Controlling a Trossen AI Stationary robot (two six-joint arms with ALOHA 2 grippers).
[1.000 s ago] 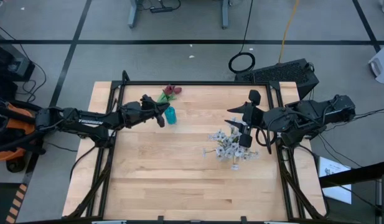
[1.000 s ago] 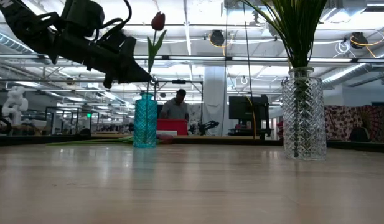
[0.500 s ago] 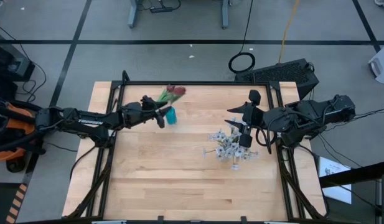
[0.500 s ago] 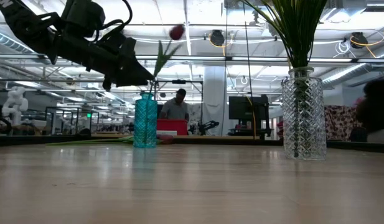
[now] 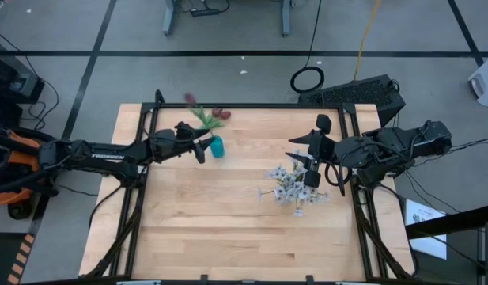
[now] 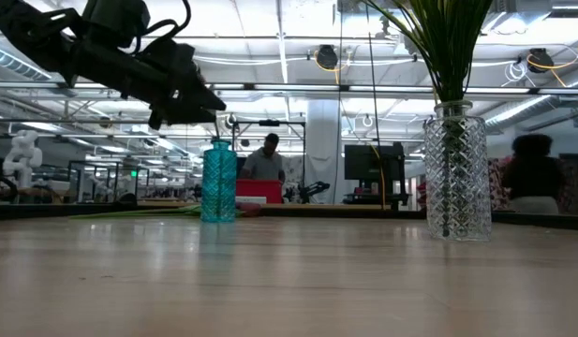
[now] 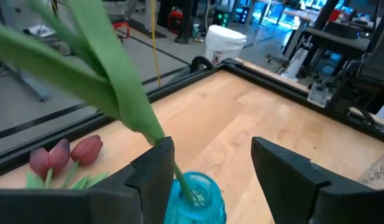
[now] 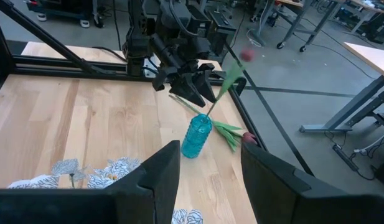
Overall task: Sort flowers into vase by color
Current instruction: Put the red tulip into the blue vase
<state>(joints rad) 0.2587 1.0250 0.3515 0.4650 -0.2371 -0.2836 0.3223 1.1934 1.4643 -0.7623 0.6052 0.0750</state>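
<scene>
A blue vase (image 5: 217,147) (image 6: 219,183) stands at the table's far middle. A red tulip stem (image 5: 201,116) has its foot in the vase's mouth and leans toward the far left, its bud (image 8: 246,55) blurred. My left gripper (image 5: 200,150) (image 7: 207,171) is open just left of the vase, one finger on each side of the stem. Two red tulips (image 7: 67,152) lie on the table behind the vase. My right gripper (image 5: 309,164) (image 8: 210,177) hangs open and empty above a clear vase (image 6: 455,173) of white flowers (image 5: 291,186). My left gripper stands open around the tulip in the blue vase. The tulip's green leaf (image 7: 126,102) runs down close past one finger (image 7: 155,165). I cannot tell whether leaf and finger touch.
A black frame rail (image 5: 251,104) runs round the table's far edge and sides. The near half of the wooden top (image 5: 244,237) is bare. People and lab equipment show in the room beyond the far edge.
My left gripper has opened and let go of the tulip's stem, and has risen slightly. The tulip, which stood upright in the blue vase, has swung about on its foot and now leans toward the table's far left.
</scene>
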